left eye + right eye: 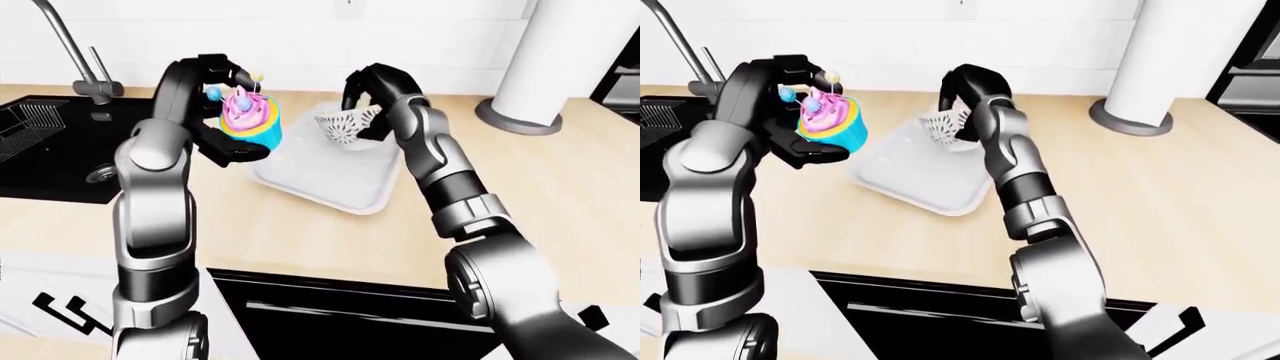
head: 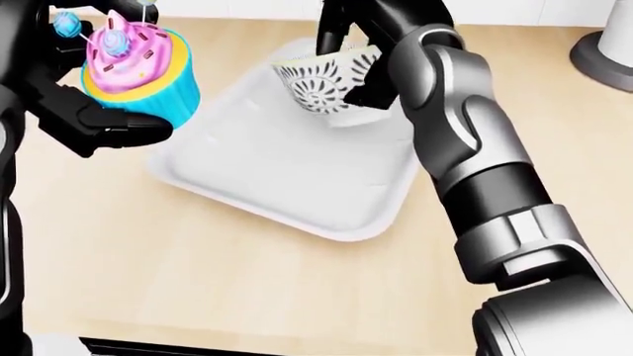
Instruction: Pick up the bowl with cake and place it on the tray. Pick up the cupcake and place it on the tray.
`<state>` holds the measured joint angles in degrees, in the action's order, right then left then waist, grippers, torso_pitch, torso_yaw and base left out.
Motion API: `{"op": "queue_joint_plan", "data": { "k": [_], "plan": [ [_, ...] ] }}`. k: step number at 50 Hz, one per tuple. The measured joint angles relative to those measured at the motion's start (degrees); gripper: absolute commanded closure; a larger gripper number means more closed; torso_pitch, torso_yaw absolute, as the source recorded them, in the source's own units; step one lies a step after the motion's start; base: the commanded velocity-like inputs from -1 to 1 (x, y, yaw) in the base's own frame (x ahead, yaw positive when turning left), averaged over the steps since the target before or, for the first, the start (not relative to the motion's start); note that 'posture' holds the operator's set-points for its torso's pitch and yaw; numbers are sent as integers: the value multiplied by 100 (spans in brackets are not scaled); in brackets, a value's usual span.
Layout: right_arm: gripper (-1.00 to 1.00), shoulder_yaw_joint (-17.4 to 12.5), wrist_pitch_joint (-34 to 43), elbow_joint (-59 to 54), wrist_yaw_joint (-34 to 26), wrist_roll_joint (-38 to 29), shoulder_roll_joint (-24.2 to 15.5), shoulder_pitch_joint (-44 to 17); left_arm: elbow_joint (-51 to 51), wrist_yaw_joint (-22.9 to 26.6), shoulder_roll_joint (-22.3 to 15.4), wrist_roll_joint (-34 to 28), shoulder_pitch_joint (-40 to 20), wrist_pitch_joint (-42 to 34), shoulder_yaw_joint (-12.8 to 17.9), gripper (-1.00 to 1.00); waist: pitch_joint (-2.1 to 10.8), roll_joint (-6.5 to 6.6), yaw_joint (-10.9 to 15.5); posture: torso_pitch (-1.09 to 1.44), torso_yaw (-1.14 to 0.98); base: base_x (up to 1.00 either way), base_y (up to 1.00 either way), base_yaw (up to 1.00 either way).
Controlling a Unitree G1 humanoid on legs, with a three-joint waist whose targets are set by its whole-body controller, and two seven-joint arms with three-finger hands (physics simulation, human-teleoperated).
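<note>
The black three-finger left hand (image 2: 84, 89) is raised above the pale wooden bench (image 2: 198, 259), off the left edge of the flat white rectangular tray (image 2: 287, 167). Its fingers are closed round the cupcake with pink frosting and a turquoise-and-yellow wrapper (image 2: 139, 70): one finger (image 2: 124, 130) runs under the wrapper's base, and the others stand behind the frosting at the head view's top left. The cupcake is upright, clear of both bench and tray.

The black three-finger right hand (image 2: 361, 37) grips the white bowl with a black sunburst pattern (image 2: 326, 81) at its rim, fingers curled over the top edge. The bowl is only slightly tilted, its patterned wall facing the camera. It sits over the tray's corner nearest the top of the head view; whether it touches the tray surface cannot be told. The cake inside is hidden in the head view.

In the left-eye view, a black sink (image 1: 50, 150) with a chrome tap (image 1: 75, 52) lies at the bench's left end. A white cylindrical stand on a grey round base (image 1: 540, 75) is at the upper right.
</note>
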<state>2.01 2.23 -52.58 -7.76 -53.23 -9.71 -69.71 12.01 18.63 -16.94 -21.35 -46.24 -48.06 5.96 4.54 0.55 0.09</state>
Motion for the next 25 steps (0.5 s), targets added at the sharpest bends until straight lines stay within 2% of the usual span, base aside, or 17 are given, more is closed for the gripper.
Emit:
{"op": "queue_joint_plan", "data": {
  "k": [9,15,25],
  "plan": [
    [9,-33,2,323,84,-5,-40,40,36,-10,6,1,21,16,17,100,78,-13,5,-19,0,0,0,0],
    [3,-63,155,1054,-233,2,-62,486,127,-7,-12,7,58,-41,37,100,87,-34,18,-19,0,0,0,0],
    [8,-135,424,2005,-730,32,-119,986,131,-32,7,2,70,-57,8,100,80,-35,30,-19,0,0,0,0]
  ]
}}
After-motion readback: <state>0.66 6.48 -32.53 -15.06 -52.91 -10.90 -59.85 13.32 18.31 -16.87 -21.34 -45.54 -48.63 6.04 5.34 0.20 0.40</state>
